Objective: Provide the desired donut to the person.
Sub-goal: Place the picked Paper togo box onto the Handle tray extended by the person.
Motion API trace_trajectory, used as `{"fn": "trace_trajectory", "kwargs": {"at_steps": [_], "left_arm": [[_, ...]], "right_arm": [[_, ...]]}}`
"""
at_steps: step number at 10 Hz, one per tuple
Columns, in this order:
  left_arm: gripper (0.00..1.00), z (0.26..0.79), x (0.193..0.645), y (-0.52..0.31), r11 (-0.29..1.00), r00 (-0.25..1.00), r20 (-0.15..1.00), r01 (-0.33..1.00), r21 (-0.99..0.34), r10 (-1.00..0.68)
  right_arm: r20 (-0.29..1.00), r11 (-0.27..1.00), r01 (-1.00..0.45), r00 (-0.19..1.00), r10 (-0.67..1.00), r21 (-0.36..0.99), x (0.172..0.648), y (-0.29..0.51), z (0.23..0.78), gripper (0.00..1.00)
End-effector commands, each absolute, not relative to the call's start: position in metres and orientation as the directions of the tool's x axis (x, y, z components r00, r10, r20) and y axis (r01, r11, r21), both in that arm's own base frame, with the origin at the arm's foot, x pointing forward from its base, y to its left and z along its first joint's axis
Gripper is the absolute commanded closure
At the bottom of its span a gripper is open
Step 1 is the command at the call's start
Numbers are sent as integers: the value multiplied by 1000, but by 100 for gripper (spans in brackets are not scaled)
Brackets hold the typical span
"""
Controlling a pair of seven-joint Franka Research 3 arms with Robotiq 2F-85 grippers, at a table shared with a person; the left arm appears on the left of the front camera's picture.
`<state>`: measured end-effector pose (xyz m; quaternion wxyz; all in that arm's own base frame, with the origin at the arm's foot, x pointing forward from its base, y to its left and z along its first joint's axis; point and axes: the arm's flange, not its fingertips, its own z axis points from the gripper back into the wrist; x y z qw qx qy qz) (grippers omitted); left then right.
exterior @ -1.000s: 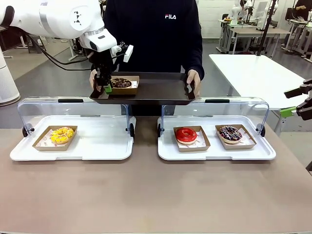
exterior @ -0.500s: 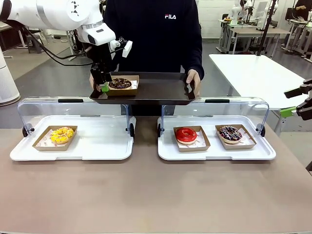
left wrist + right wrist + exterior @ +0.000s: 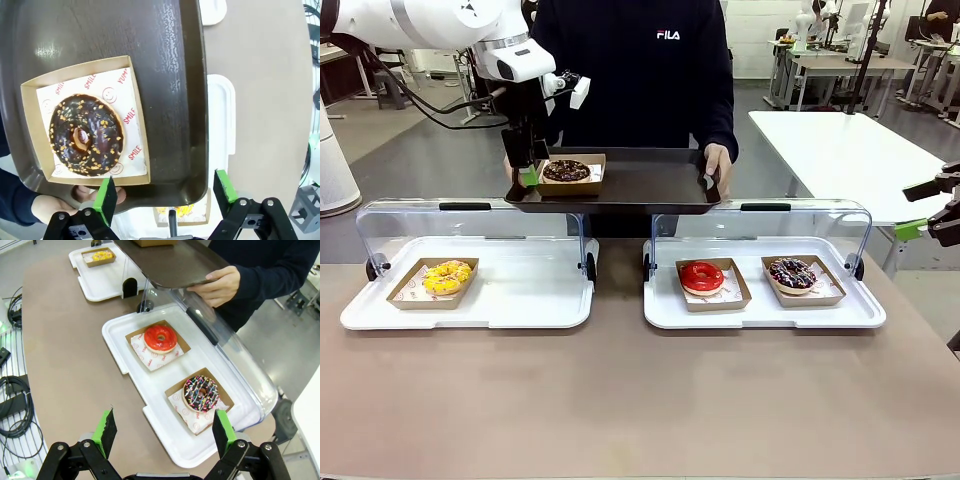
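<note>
Chocolate-glazed ring donut (image 3: pixel 86 135) lies flat, hole up, in brown card tray (image 3: pixel 37 120); left gripper (image 3: pixel 166 189) gapes wide, empty.

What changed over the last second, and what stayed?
The open left gripper rose and drew leftward from the brown cardboard box holding the chocolate donut, which rests on the person's dark tray. The right gripper, yellow donut, red donut and sprinkled donut stayed put.

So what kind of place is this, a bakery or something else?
Probably a robotics lab staged as a donut counter: boxed donuts in white lidded trays, a robot arm at the dark tray the person holds, white worktables behind.
</note>
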<state>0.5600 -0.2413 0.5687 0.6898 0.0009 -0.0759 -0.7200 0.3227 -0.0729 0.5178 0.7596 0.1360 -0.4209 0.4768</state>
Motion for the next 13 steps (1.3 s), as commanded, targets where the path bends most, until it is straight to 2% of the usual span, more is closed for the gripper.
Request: {"fn": "trace_trajectory", "kwargs": {"at_steps": [1, 2, 3, 13], "left_arm": [[0, 570, 562, -239, -30, -39, 142, 997, 71, -989], [0, 568, 566, -239, -51, -56, 163, 998, 37, -985], [0, 568, 559, -242, -33, -44, 115, 995, 98, -992], [0, 568, 559, -242, -33, -44, 115, 995, 98, -992]], "right_arm": [[783, 505, -842, 181, 595, -189, 325, -73, 516, 0], [783, 505, -842, 181, 595, -189, 325, -73, 516, 0], [783, 505, -842, 181, 595, -189, 325, -73, 516, 0], [783, 505, -842, 181, 595, -189, 325, -73, 516, 0]]}}
